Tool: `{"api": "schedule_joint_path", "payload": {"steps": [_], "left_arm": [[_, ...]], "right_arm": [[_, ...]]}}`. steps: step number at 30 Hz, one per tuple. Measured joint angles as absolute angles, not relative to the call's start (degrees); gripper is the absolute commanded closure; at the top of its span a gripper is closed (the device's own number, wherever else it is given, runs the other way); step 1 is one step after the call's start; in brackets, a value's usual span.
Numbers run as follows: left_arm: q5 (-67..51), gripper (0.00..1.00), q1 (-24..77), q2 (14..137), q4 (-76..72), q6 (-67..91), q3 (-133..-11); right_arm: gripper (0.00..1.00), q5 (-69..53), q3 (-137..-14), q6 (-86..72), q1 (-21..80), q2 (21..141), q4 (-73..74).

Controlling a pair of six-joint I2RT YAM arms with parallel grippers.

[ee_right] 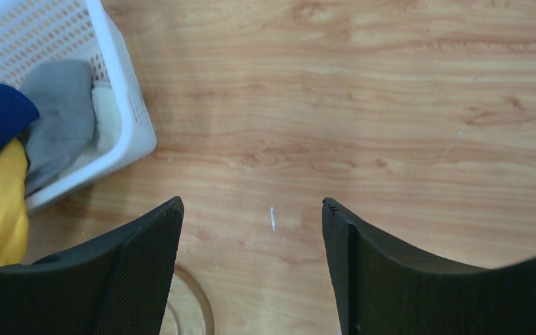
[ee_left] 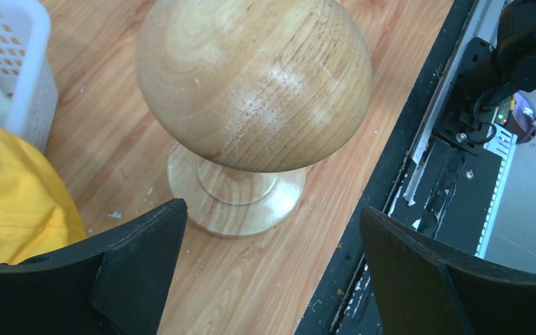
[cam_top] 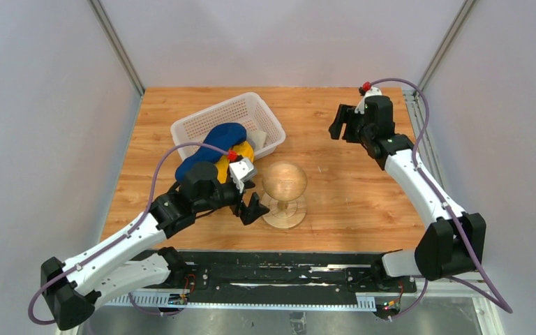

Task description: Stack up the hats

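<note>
Navy hat (cam_top: 213, 143) and yellow hat (ee_left: 14, 195) are heaped over the near wall of the white perforated basket (cam_top: 202, 124). The grey hat (ee_right: 59, 118) lies inside; the pale fabric (ee_right: 108, 115) beside it is possibly a beige hat.

Left gripper (cam_top: 249, 208): jaws wide apart, empty, just beside the wooden head stand (cam_top: 284, 183).

Right gripper (cam_top: 342, 127): jaws apart, empty, above the table (cam_top: 349, 188).

Wooden stand (ee_left: 251, 91) near yellow hat (ee_left: 14, 199)
</note>
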State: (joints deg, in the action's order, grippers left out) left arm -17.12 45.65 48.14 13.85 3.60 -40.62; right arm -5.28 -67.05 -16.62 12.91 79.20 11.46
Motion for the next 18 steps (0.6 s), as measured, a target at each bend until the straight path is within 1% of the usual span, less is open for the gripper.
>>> {"api": "schedule_joint_path", "payload": {"steps": [9, 14, 18], "left_arm": [[-17.0, 0.02, 49.7, 54.2, 13.9, 3.7, -41.0], [-14.9, 0.02, 52.6, 53.9, 13.0, 5.0, -39.9], [-12.2, 0.02, 54.7, 52.4, 10.9, 6.8, -35.8]], "right_arm": [[0.28, -2.9, -58.7, -16.7, 15.5, 70.2, 17.5], [0.28, -2.3, -56.6, -16.7, 15.6, 66.1, 18.3], [0.28, -2.0, -56.4, -16.7, 15.7, 64.3, 18.3]]}}
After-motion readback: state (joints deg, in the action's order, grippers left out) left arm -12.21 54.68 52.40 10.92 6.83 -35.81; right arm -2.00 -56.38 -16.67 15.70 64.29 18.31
